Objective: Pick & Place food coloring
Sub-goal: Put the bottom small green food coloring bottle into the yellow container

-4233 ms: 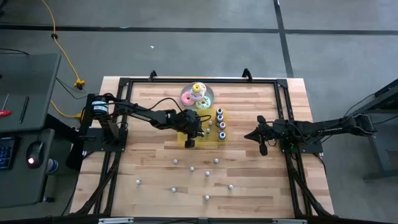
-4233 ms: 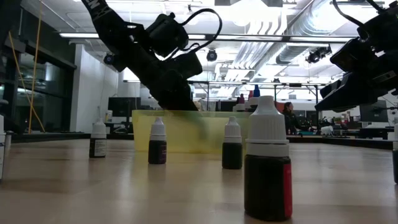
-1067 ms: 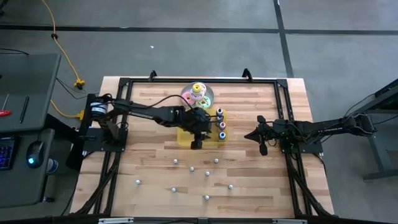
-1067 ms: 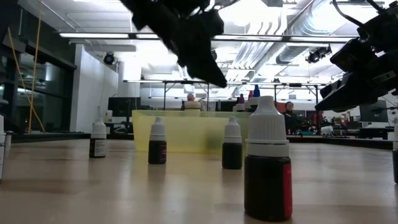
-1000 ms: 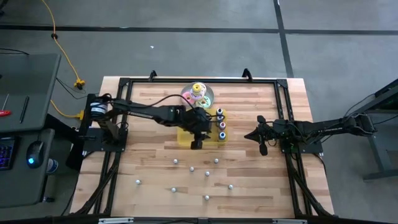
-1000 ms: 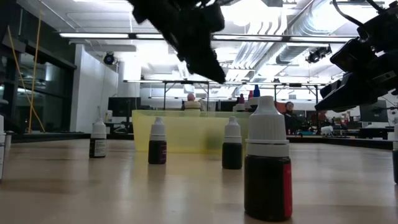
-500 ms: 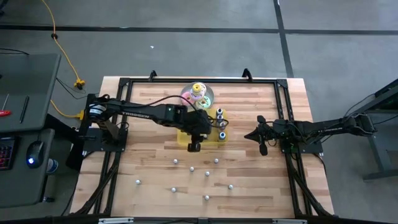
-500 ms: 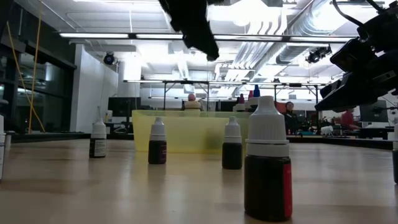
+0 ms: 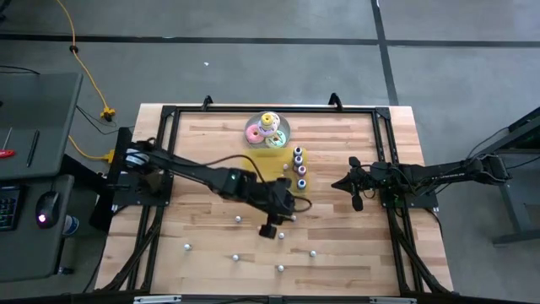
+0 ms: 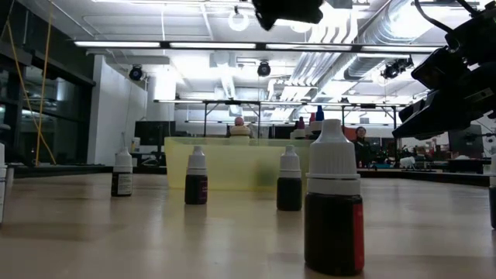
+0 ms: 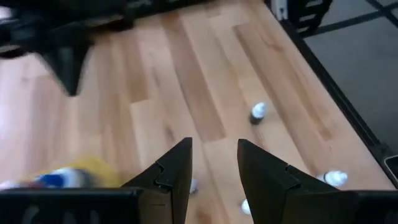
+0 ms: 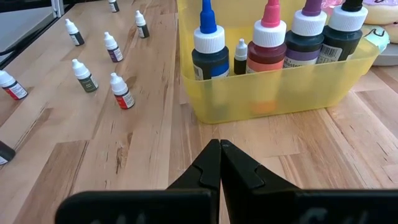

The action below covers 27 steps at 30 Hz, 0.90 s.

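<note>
Food coloring bottles (image 9: 260, 229) are scattered on the table (image 9: 202, 245) beneath the left tool (image 9: 268, 230), seemingly narrow-gapped and empty; right tool (image 12: 219, 147) is closed.

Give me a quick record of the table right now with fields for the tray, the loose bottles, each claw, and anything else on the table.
tray: translucent yellow rectangular tray holding four large capped bottles and three small bottles
loose bottles: tiny white-capped food coloring bottles scattered on the wooden table, outside the tray
left claw: above the loose bottles, fingers apart, holding nothing
right claw: shut, empty, waiting beside the tray
other: stack of pastel ring toys on a round plate beyond the tray
</note>
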Each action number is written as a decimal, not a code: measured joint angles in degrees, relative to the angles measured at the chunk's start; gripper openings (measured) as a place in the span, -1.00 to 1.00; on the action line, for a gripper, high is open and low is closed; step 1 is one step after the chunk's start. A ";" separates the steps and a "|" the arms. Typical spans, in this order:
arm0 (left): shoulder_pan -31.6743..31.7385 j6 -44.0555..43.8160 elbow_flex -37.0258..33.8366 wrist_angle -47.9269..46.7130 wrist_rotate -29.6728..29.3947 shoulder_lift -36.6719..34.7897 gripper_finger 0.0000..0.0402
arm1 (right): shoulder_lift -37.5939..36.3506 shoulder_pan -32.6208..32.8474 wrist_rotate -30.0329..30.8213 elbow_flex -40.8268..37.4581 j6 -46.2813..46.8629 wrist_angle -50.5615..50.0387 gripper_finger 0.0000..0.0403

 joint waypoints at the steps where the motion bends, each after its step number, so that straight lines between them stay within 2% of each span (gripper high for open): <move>1: -0.28 0.00 0.47 -0.25 0.26 0.93 -0.38 | 0.00 0.02 0.00 0.00 0.00 0.00 -1.00; 5: -1.65 0.07 6.11 -3.77 0.16 6.18 -0.38 | 0.02 0.00 0.00 0.00 0.00 -0.03 -1.00; 10: -3.42 0.04 17.41 -10.40 0.07 14.00 -0.38 | 0.03 0.02 0.00 0.00 0.00 -0.03 -1.00; 15: -5.27 0.01 25.50 -12.18 0.32 20.93 -0.38 | 0.02 0.02 0.00 0.00 0.00 -0.23 -1.00; 24: -7.47 0.58 27.26 -7.85 1.88 27.01 -0.37 | -0.11 0.01 0.00 0.00 0.00 0.02 -1.00; 27: -7.83 1.69 27.19 -7.60 2.93 27.75 -0.30 | -0.07 0.01 -0.02 0.00 0.00 -0.17 -1.00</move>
